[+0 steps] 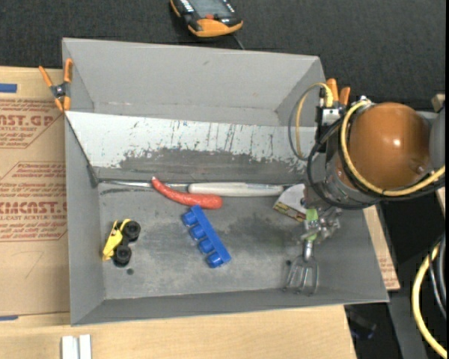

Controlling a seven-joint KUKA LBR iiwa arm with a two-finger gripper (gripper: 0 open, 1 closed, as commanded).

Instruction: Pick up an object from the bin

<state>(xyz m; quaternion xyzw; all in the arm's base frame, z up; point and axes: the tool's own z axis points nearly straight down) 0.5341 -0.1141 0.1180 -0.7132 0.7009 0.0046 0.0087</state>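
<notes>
While gripper [302, 275] hangs rt, bin [187, 81] holds blue block [206, 238] (ridged) — yellow car [118, 241].

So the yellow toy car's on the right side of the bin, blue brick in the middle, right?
No: the camera view shows the yellow toy car on the left side of the bin. The blue brick is in the middle.

Bin [187, 88] floor: wide gaps.
Free between yellow car [119, 241], blue brick [206, 237], fork [305, 269]; red strip [183, 194] and white pen [236, 189] line back.

Robot lab: arm [382, 152] over metal bin [209, 73]
</notes>
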